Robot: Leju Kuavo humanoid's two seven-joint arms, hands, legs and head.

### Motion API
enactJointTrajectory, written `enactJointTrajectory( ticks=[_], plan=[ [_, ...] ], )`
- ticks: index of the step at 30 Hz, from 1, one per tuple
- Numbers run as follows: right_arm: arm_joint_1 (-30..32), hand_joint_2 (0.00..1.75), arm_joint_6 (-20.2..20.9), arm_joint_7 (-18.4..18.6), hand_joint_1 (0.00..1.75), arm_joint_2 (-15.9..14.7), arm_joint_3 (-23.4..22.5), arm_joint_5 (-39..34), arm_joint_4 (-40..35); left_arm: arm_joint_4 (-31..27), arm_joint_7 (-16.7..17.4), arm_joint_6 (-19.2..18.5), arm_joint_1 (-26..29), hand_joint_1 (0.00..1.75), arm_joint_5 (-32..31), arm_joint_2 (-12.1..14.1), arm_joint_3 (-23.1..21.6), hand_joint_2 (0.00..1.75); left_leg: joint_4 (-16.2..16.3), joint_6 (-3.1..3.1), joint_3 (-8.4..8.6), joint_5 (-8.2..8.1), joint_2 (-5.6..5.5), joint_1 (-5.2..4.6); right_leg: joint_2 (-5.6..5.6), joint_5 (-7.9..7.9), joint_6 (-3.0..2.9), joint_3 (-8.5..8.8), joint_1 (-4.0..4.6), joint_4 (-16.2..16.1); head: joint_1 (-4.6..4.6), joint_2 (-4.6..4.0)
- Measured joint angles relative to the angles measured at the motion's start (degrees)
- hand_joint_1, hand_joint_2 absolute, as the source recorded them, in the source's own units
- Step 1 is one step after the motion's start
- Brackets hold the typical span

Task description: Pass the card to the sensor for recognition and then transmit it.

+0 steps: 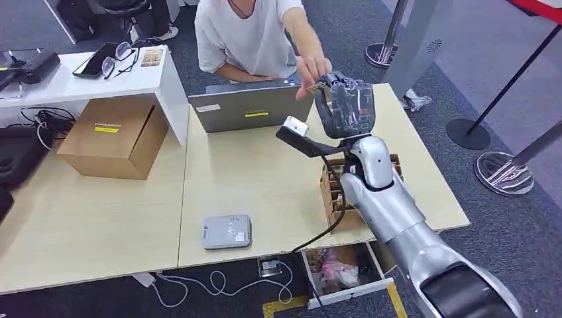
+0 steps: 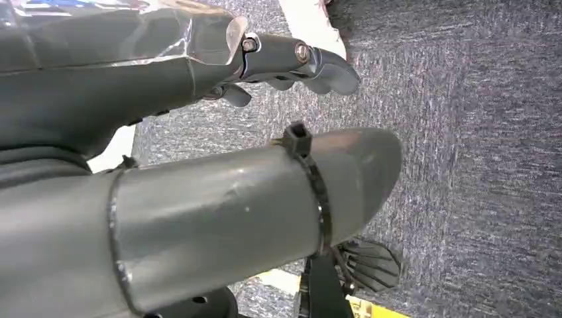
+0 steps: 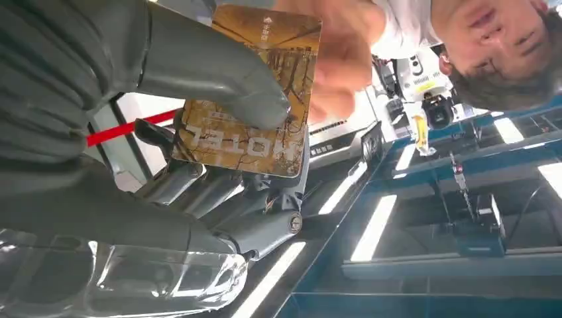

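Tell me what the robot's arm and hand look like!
The right arm is shiny silver with rounded segments and a black patch near the shoulder. A black cable runs along it. The right hand is dark grey, with a thick smooth grey thumb and a clear plastic cover. The left hand is grey too, with a black zip tie.
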Motion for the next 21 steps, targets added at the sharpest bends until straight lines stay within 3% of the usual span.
enactJointTrajectory(
  ticks=[14, 21],
  plan=[
    [1.03, 1.75, 1.05, -0.02, 1.75, 0.0, -0.96, 0.31, -1.47, 0.0, 1.01, -0.57, -0.09, 0.0, -0.7, 0.02, 0.0, 0.0, 0.0, 0.0, 0.0, 0.0, 0.0, 0.0, 0.0, 0.0, 0.0, 0.0, 0.0, 0.0, 0.0, 0.0],
    [4.93, 1.75, 6.28, -4.77, 1.75, 0.02, -3.08, -10.91, -8.75, 0.0, 1.73, -0.68, -0.27, 0.0, 0.17, 0.11, 0.0, 0.0, 0.0, 0.0, -0.02, -0.01, -0.01, 0.0, -0.01, -0.02, 0.01, 0.0, 0.0, 0.0, -0.02, 0.0]
  ],
)
